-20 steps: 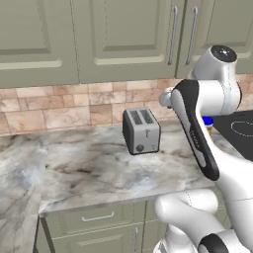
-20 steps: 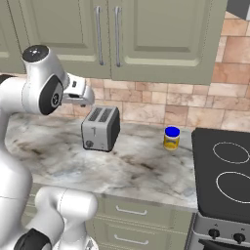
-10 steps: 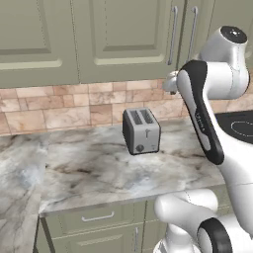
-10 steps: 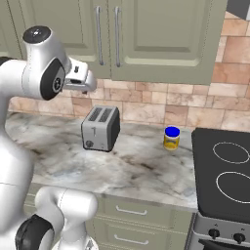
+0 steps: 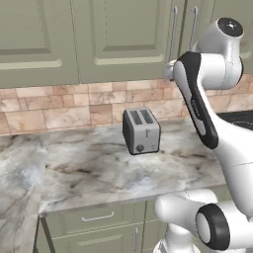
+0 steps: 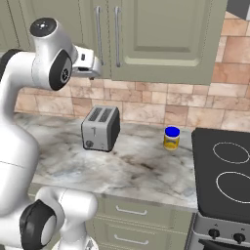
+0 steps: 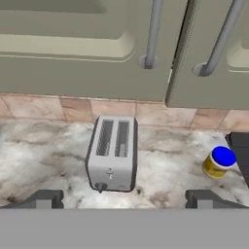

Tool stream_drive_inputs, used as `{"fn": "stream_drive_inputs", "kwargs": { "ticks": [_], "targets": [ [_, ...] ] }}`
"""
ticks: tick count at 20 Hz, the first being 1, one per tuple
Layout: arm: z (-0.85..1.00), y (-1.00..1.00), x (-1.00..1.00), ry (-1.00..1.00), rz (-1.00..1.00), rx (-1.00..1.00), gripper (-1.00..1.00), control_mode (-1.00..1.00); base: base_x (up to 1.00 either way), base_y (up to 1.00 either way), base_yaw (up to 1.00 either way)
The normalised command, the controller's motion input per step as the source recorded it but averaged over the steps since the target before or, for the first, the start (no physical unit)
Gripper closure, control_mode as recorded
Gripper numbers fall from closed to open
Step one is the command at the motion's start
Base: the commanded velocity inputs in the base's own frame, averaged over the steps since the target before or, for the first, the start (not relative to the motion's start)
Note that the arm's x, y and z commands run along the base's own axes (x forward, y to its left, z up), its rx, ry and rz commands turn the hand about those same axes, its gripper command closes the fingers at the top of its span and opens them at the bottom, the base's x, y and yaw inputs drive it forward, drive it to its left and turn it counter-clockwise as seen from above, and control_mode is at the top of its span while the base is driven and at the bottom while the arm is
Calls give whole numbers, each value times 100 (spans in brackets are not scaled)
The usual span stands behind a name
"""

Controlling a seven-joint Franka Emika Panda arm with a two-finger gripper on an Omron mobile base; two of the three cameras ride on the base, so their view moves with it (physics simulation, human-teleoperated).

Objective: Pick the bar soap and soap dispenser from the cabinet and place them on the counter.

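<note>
I've got the hand (image 6: 95,66) raised near the bottom of the cabinet (image 6: 161,39), jaws wide apart and empty, because both doors are shut. The soaps must be inside, hidden. Toaster (image 6: 101,128) and yellow jar (image 6: 171,138) sit on the bench (image 6: 141,168).

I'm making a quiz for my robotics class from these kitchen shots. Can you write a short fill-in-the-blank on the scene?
1. Both cabinet doors are ____.
2. The yellow jar has a ____ lid.
3. On the counter, the toaster has ____ slots.
4. The claw is ____, holding nothing.

Missing words: shut; blue; two; open
</note>
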Motion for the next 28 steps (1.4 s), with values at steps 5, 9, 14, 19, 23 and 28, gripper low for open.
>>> {"fn": "stream_drive_inputs", "kwargs": {
  "ticks": [5,9,14,19,23,28],
  "targets": [
    [16,-11,37,-7,-6,-10,-100,-100,0,0,0],
    [26,-6,44,-6,-8,-5,-100,-100,0,0,0],
    [3,-1,50,-3,-7,0,-100,-100,0,0,0],
    [0,0,39,0,-2,8,-100,-100,0,0,0],
    [0,-1,30,-1,0,8,-100,-100,0,0,0],
    [8,-9,25,-5,0,2,-100,-100,0,0,0]
  ]
}}
